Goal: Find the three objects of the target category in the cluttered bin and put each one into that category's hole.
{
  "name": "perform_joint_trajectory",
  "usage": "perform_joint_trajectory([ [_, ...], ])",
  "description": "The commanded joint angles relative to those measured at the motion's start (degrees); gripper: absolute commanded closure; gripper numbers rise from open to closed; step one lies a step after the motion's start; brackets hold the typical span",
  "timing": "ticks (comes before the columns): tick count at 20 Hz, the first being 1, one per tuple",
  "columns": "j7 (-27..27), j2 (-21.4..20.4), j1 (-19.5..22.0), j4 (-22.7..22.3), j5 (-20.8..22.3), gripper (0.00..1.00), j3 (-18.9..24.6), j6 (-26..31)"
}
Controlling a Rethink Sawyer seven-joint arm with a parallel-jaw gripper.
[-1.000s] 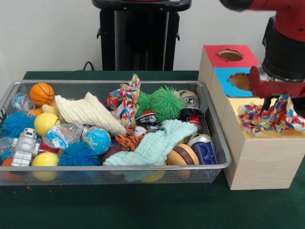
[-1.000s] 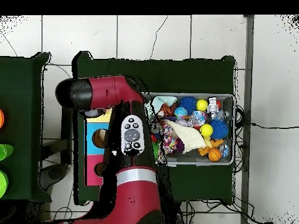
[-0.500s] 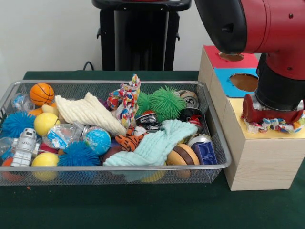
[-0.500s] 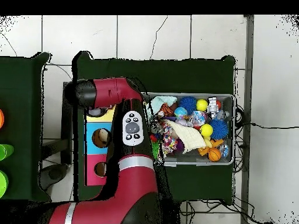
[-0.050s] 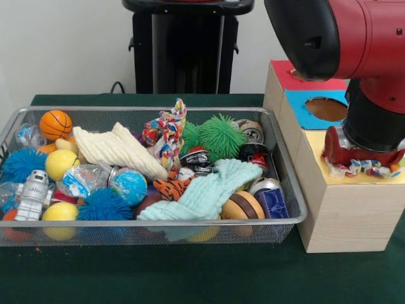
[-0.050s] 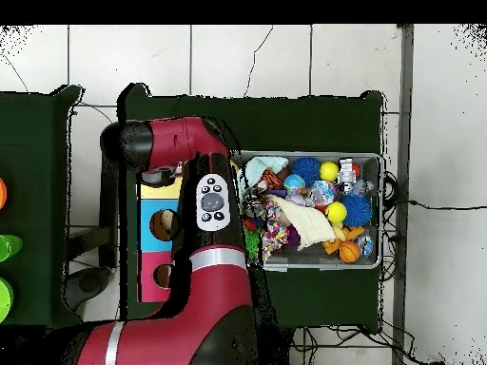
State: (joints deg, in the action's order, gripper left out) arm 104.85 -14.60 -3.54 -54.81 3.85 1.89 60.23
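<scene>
The colourful cloth [image 5: 366, 167] lies bunched on the yellow top of the wooden box [image 5: 342, 209], right of the wire bin [image 5: 286, 190]. The gripper [image 5: 364, 152] presses onto it; its jaws are hidden, perhaps inside the hole.

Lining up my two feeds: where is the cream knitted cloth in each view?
Front view: cream knitted cloth lies left of centre in the wire bin.
Overhead view: cream knitted cloth lies mid-bin, beside the arm.
Shared landmark: the orange basketball.

Wire-mesh metal bin [image 5: 288, 190], pale matt wood box [image 5: 345, 215], glossy plastic arm [image 5: 354, 38].
</scene>
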Motion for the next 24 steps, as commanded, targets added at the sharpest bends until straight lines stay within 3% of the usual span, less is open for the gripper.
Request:
perform_joint_trajectory([
  [1, 4.4, 9.3, -0.2, 1.8, 3.5, 0.00, 2.5, -10.5],
  [4, 4.0, 7.9, -0.2, 0.8, 3.6, 0.00, 2.3, -9.9],
  [12, 0.1, -8.1, 0.5, -8.9, 2.1, 0.00, 1.7, -3.0],
  [14, -0.8, -10.2, 0.9, -9.0, 1.9, 0.00, 1.8, -1.8],
  [18, 0.7, -14.3, 1.4, -11.0, 1.6, 0.00, 1.4, -4.8],
  [24, 0.4, -17.6, 2.0, -11.0, 1.8, 0.00, 1.6, -4.4],
])
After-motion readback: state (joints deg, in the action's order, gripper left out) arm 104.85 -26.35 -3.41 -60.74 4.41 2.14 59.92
